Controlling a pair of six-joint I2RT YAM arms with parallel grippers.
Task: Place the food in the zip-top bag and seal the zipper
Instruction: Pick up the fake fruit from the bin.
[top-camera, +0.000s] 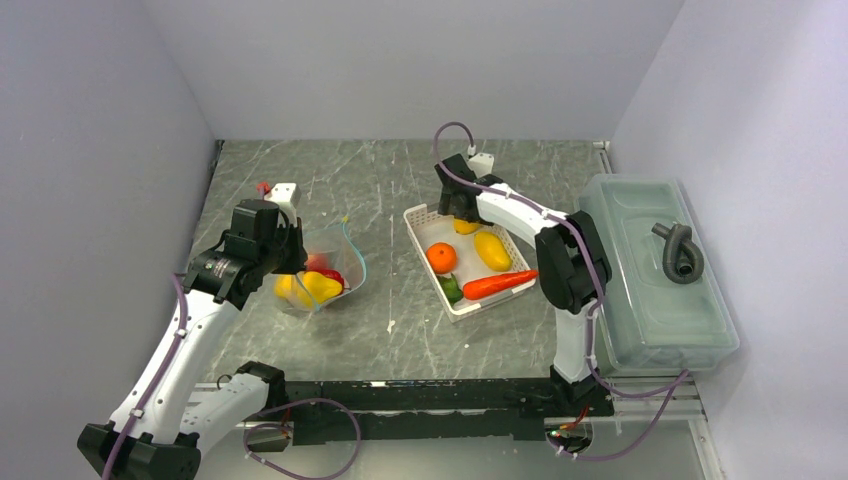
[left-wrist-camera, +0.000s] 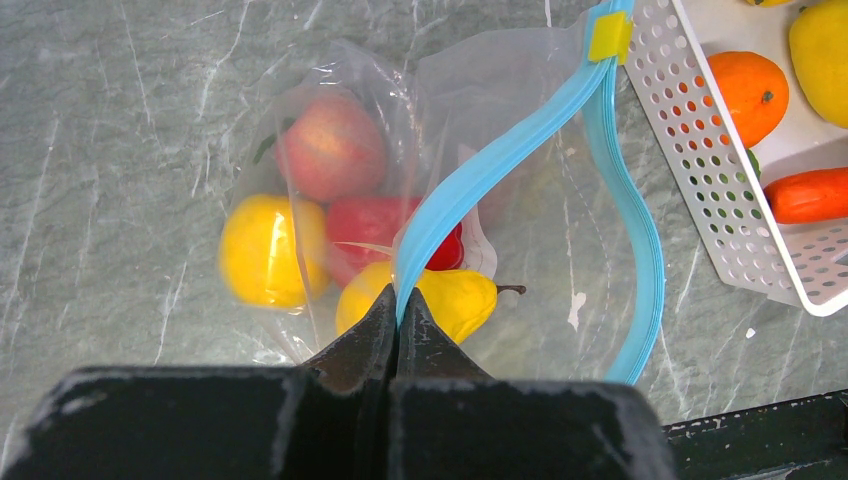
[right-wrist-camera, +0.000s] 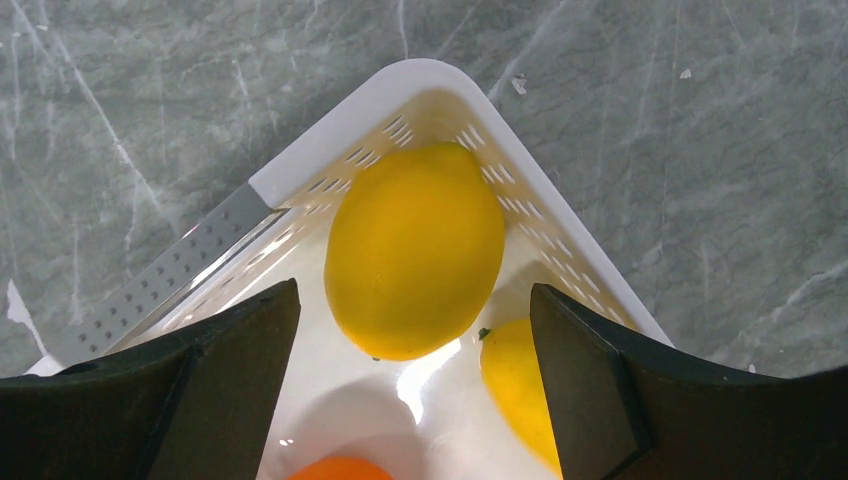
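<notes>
The clear zip-top bag (top-camera: 330, 282) lies left of centre, its mouth gaping. My left gripper (left-wrist-camera: 397, 302) is shut on the near side of the teal zipper (left-wrist-camera: 500, 160) and holds it up. Inside the bag are a reddish round fruit (left-wrist-camera: 335, 145), a yellow fruit (left-wrist-camera: 258, 250), a red pepper (left-wrist-camera: 365, 225) and a yellow pear (left-wrist-camera: 460, 300). My right gripper (right-wrist-camera: 415, 290) hangs open over a lemon (right-wrist-camera: 415, 240) in the far corner of the white basket (right-wrist-camera: 330, 140), a finger on either side with gaps. An orange (top-camera: 441, 257), a yellow piece (top-camera: 492, 250), a carrot (top-camera: 498, 284) and a green piece (top-camera: 450, 288) also lie in the basket.
A large translucent lidded bin (top-camera: 650, 290) stands at the right wall with a grey curled hose (top-camera: 680, 252) on its lid. The basket (left-wrist-camera: 700, 150) sits just right of the bag's mouth. Grey walls enclose the marble table on three sides.
</notes>
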